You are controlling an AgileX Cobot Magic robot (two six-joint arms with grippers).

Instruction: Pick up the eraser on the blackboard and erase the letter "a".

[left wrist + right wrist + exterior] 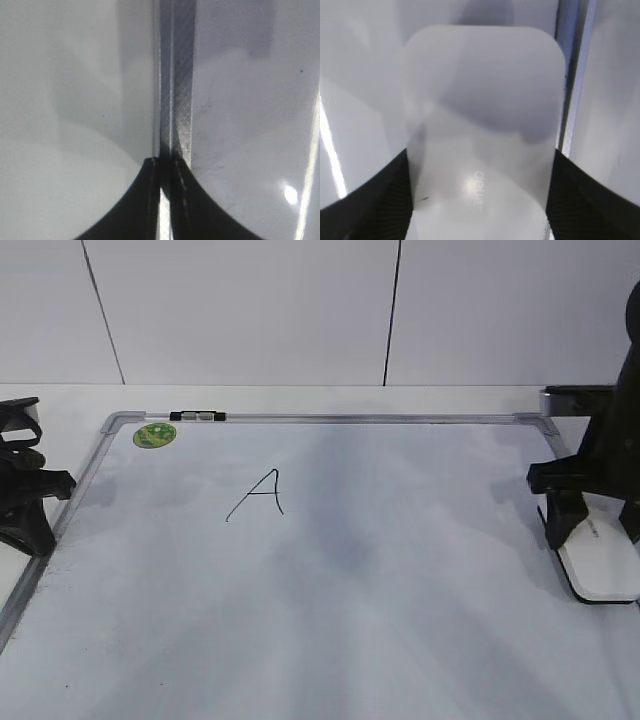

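While my right end effector (480, 200) straddles the eraser (482, 130), its fingers (380, 195) sit against the block's two long sides, so I judge it closed on the eraser or nearly so; whether the block is lifted off the board (400, 570) I cannot tell. The eraser (600, 565) lies at the board's right edge, well apart from the mark. My left end effector (164, 200) has its fingers pressed together with nothing between them, resting over the board's left frame rail (175, 75). The only letter (258, 495) I can see is an angular capital form near the green sticker (154, 435), and it is fully intact. So the pick-up looks underway at best; carrying the eraser across and wiping is all left.
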